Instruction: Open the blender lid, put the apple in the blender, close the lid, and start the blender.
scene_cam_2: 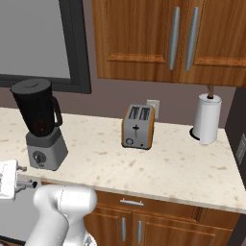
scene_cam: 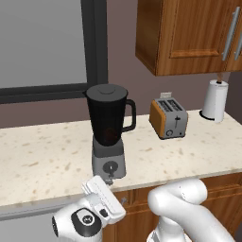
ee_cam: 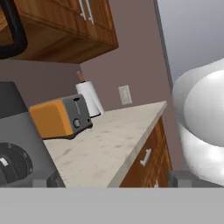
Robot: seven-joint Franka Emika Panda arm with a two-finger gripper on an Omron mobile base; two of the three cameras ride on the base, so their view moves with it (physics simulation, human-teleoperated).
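Note:
The blender (scene_cam: 108, 127) (scene_cam_2: 41, 125) stands near the counter's front edge, a dark jar with a side handle on a grey base. Its lid (scene_cam: 106, 90) (scene_cam_2: 31, 85) sits flat on the jar's rim. A dull red round shape, the apple (scene_cam: 109, 135) (scene_cam_2: 41, 127), shows through the smoky wall low inside the jar. My gripper (scene_cam: 108, 181) (scene_cam_2: 24, 183) (ee_cam: 116, 180) is open and empty, just in front of the base and slightly below its round dial (scene_cam: 110, 167) (scene_cam_2: 38, 157) (ee_cam: 11, 164). The hand view looks sideways along the counter, with the dial at its lower left.
An orange-sided toaster (scene_cam: 168, 118) (scene_cam_2: 138, 126) (ee_cam: 59, 116) stands to the right of the blender. A paper towel roll (scene_cam: 215, 100) (scene_cam_2: 207, 118) (ee_cam: 89, 98) is further right by the wall. Wooden cabinets (scene_cam: 189, 33) hang above, and drawers (ee_cam: 146, 157) lie under the counter edge.

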